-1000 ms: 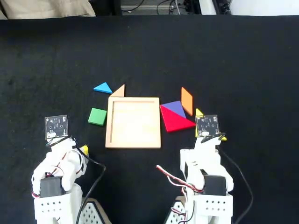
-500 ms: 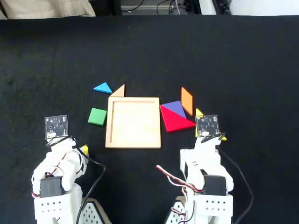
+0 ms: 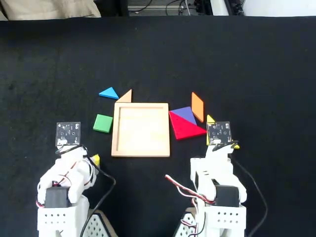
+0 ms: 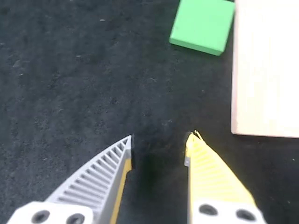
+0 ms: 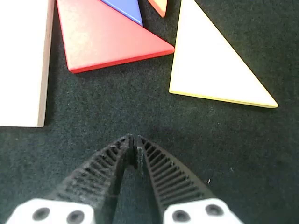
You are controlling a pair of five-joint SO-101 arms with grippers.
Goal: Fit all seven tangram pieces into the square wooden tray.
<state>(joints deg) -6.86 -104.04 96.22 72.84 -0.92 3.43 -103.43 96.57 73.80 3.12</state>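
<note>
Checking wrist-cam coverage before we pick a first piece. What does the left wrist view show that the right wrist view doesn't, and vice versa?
Left wrist: the green square and the left gripper, open above the black cloth.

Right wrist: the red triangle with a blue piece against it, the corner of an orange piece nearby, a pale yellow triangle touching the red one's tip, and the right gripper, shut.

Both: one edge of the wooden tray and the cloth.

Tray (image 3: pixel 140 130) between square (image 3: pixel 102 123) (left) and triangles (image 3: pixel 185 129)
</note>
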